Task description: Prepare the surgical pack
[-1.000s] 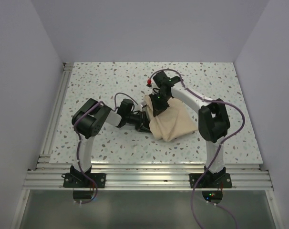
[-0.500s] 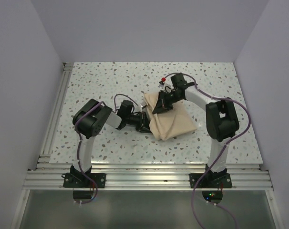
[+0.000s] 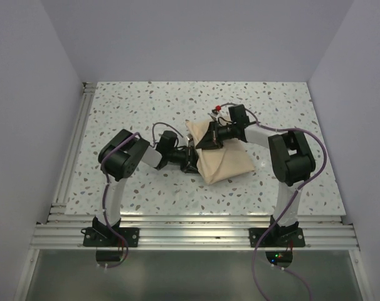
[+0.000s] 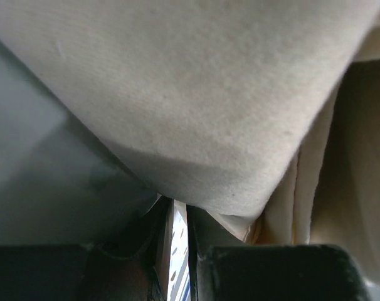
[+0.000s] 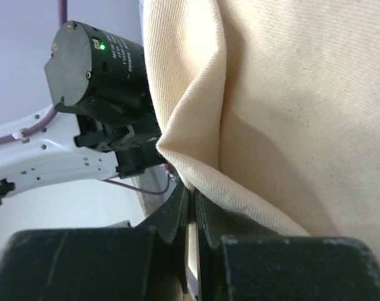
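The surgical pack is a tan cloth bundle (image 3: 224, 160) lying at the middle of the table. The steel tray, sachets and instruments are hidden. My left gripper (image 3: 190, 160) lies low at the bundle's left edge. In the left wrist view its jaws (image 4: 180, 210) are nearly together under a fold of the tan cloth (image 4: 196, 94), pinching it. My right gripper (image 3: 207, 140) is at the bundle's far left corner. In the right wrist view it (image 5: 191, 194) is shut on the edge of a cloth fold (image 5: 290, 94).
The speckled table (image 3: 140, 106) has an aluminium rail along its left edge (image 3: 74, 144) and its near edge (image 3: 196, 229). Walls close in the left, right and back. The left arm's black wrist (image 5: 96, 63) is close behind the right gripper.
My right arm has swung out to the right, with its gripper staying on the cloth's far left corner. The bundle now lies flatter. My left gripper has barely moved.
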You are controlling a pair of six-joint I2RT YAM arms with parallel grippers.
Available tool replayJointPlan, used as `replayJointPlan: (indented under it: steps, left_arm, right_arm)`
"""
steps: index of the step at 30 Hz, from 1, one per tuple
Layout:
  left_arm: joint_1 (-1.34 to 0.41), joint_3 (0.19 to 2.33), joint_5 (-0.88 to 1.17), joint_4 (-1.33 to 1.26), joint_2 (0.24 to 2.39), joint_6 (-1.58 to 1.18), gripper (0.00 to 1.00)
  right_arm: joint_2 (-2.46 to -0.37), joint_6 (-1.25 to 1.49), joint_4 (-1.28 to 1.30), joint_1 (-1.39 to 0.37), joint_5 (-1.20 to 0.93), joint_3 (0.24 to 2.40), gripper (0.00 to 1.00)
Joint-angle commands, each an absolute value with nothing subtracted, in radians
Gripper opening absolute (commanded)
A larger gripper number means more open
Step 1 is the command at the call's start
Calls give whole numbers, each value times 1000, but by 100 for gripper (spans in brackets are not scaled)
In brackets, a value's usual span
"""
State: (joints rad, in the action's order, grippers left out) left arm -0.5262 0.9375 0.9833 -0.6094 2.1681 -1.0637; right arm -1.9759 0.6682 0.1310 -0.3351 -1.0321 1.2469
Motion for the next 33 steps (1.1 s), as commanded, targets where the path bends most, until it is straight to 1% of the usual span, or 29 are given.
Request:
replayJointPlan:
  steps: [1,10,15,19,23,27,31,32,33]
  left_arm:
    - [-558,1003,943,-623,2192,-1063,17]
    - [-578,1061,925,-601,2215,-1072,17]
    - [-600,1089,907,-588,2217,-1081,17]
    - [-609,1098,893,-589,2217,-1092,17]
    - [-614,1104,885,-581,2209,-1092,17]
    - [-612,1092,885,-561,2194,-1075,17]
    - [-606,1062,873,-546,2166,-1057,17]
    - [-603,1049,868,-539,2160,-1045,17]
    - [-597,1043,862,-526,2146,-1037,17]
  right_arm:
    - [-1950,860,-117,-367,-1186,1189,0]
    - [-1934,1023,-323,-382,-1187,1103,0]
    - [-1967,1152,-493,-391,-1193,1075,0]
    - [-1979,1206,-571,-397,-1195,1066,0]
    - [-1982,1195,-560,-399,-1198,1063,0]
    - [-1980,1039,-361,-384,-1186,1084,0]
    - [-1974,964,-270,-350,-1181,1075,0]
    - [-1970,924,-218,-339,-1177,1081,0]
    - [-1967,837,-105,-322,-1163,1098,0]
